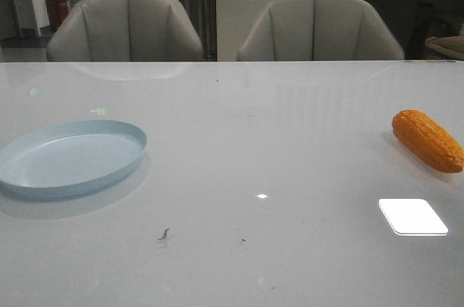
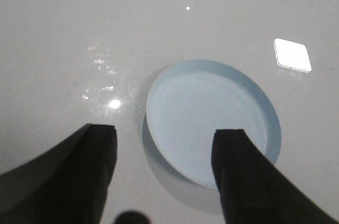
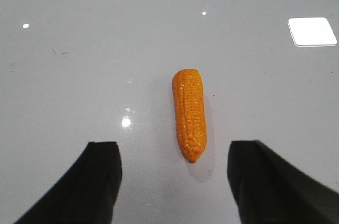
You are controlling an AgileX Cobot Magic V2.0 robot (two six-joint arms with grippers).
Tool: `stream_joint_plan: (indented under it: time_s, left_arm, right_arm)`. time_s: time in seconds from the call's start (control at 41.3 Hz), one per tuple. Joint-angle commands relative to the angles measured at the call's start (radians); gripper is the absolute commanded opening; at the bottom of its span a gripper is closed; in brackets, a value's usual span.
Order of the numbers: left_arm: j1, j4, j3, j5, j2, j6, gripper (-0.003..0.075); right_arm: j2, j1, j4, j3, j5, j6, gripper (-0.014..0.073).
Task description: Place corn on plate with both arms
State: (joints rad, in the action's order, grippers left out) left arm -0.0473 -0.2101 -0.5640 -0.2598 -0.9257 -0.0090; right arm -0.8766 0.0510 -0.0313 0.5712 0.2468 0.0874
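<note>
An orange corn (image 1: pixel 428 140) lies on the white table at the far right. In the right wrist view the corn (image 3: pixel 189 114) lies lengthwise ahead of my right gripper (image 3: pixel 175 150), which hangs above it, open and empty. The pale blue plate (image 1: pixel 69 156) rests on the table at the left. In the left wrist view the plate (image 2: pixel 209 118) is below my left gripper (image 2: pixel 167 134), also open and empty, one finger (image 2: pixel 238 166) over the plate's rim. Neither arm shows in the front view.
Two grey chairs (image 1: pixel 127 27) (image 1: pixel 319 27) stand behind the table's far edge. Bright lamp reflections (image 1: pixel 412 216) lie on the glossy tabletop near the front right. Small dark specks (image 1: pixel 164 234) mark the surface at the front.
</note>
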Motion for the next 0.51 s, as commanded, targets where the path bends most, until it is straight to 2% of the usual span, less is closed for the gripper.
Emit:
stream_joint_plan:
  time_s: [0.0,0.145,0.315,0.484]
  left_arm:
    - [0.001,-0.016,-0.08,0.071,0.001,-0.007,0.0463]
    - [0.001,-0.016,-0.181,0.054,-0.062,-0.007,0.0463]
    - [0.005,-0.014,-0.334,-0.057,-0.199,-0.007,0.0463]
    - [0.07,-0.014,-0.473,-0.115,-0.359,-0.049,0.0463]
  right_arm:
    - [0.005,-0.003,-0.002,0.028,-0.074,0.0,0.0541]
    - [0.005,-0.003,-0.002,0.028,-0.074,0.0,0.0541]
    - [0.005,-0.003,-0.002,0.028,-0.074,0.0,0.0541]
    - [0.005,-0.003,-0.002,0.028,-0.074,0.0,0.0541]
